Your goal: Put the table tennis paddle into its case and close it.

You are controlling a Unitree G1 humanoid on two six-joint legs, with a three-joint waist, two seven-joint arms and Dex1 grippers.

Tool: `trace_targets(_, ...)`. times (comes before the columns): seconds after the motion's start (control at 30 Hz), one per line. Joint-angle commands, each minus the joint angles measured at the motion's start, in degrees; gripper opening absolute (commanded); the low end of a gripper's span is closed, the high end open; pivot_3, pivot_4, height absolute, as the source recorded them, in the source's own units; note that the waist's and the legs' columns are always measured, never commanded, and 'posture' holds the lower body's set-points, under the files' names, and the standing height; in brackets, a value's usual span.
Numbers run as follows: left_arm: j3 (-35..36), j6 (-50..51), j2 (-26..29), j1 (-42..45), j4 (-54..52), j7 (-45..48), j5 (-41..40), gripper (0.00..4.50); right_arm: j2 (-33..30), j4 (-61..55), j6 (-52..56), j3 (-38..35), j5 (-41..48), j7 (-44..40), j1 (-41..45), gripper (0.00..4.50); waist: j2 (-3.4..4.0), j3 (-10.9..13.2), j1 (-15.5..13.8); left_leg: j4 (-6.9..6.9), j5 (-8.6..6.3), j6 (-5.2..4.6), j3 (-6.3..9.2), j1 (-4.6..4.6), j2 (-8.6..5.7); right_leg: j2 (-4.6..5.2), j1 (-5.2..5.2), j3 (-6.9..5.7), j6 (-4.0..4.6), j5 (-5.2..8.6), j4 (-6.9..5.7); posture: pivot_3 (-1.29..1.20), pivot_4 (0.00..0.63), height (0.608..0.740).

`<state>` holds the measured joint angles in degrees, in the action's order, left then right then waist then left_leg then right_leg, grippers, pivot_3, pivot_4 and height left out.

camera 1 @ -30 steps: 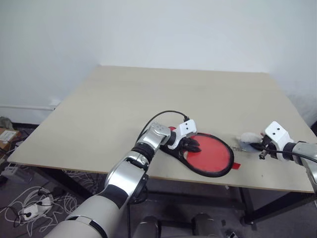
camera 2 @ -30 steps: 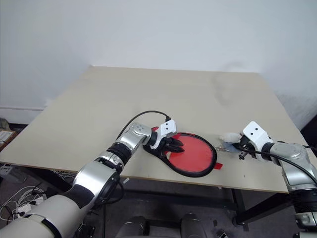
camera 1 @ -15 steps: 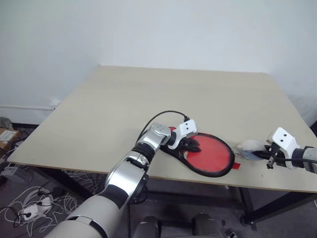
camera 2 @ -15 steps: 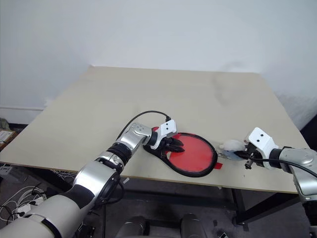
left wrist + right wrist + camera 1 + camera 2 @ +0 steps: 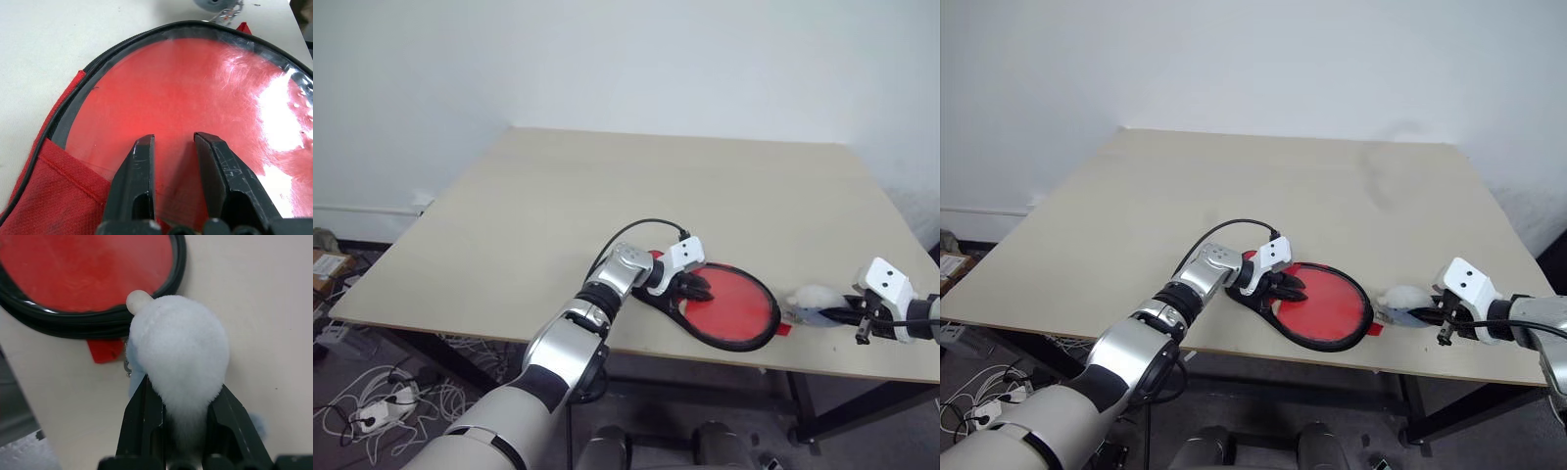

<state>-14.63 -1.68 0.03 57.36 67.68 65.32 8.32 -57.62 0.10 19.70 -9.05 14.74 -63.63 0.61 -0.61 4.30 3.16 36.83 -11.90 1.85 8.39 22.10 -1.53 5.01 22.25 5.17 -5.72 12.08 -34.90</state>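
White wall behind; pale beige tabletop (image 5: 607, 196) in front of it, and on the floor at the near left we note loose cables and a power strip (image 5: 372, 416).

Item one, just right of centre near the front edge: the left gripper (image 5: 697, 288), pointing right, its black fingers (image 5: 137, 181) slightly parted and pressed down on the handle end of the case (image 5: 744, 338). We see nothing pinched between them; they rest on the clear plastic panel (image 5: 205, 98).

Item two, right of centre: the case, black-piped, lying flat near the front edge of the tabletop. We see the table tennis paddle (image 5: 729, 304) inside it, its red face showing through the panel. Red lining (image 5: 63, 196) shows at the handle end beside the left gripper. A small red tab (image 5: 105, 350) sticks out at the round right end.

Item three, just right of the case: a fluffy white pompom (image 5: 813, 299), touching the piped rim in the right wrist view, with a bit of metal ring beside it.

Item four, far right: the right gripper (image 5: 832, 313), narrowly parted and closed on the pompom.
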Motion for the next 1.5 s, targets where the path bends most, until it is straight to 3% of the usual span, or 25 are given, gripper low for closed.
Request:
trace_targets(0.03, -1.02, 1.65, 0.88, -0.41, 2.24, -0.63, 1.76, 1.27, -2.69, -2.53, -0.09, -2.92, 1.54, -2.58, -1.38, 0.52, -0.02, 0.01, -0.21, 0.0, 0.0, 0.0, 0.0, 0.0, 0.0, 0.0, 0.0, 0.0, 0.0, 0.0, -0.01, 0.0, 0.0, 0.74)
trace_targets(0.6, -1.01, 1.54, 0.56, -0.19, 2.58, -1.01, 1.8, 1.27, -4.53, -7.73, 1.04, -3.09, 4.7, -8.22, -6.85, 0.52, -0.09, 0.06, -0.47, 0.0, -0.04, 0.0, 0.0, 0.03, 0.0, 0.0, -0.02, -0.01, 0.0, 0.0, 0.04, 0.0, 0.0, 0.74)
trace_targets(1.5, -1.03, 1.5, 0.29, 0.06, 2.92, -1.43, 1.85, 1.27, -0.47, -19.16, 5.49, 8.23, 8.1, -10.29, -5.47, 0.52, -0.16, 0.02, -0.45, 0.01, -0.04, 0.0, 0.01, -0.04, 0.07, 0.0, -0.08, -0.06, 0.0, 0.0, 0.04, 0.0, 0.0, 0.74)
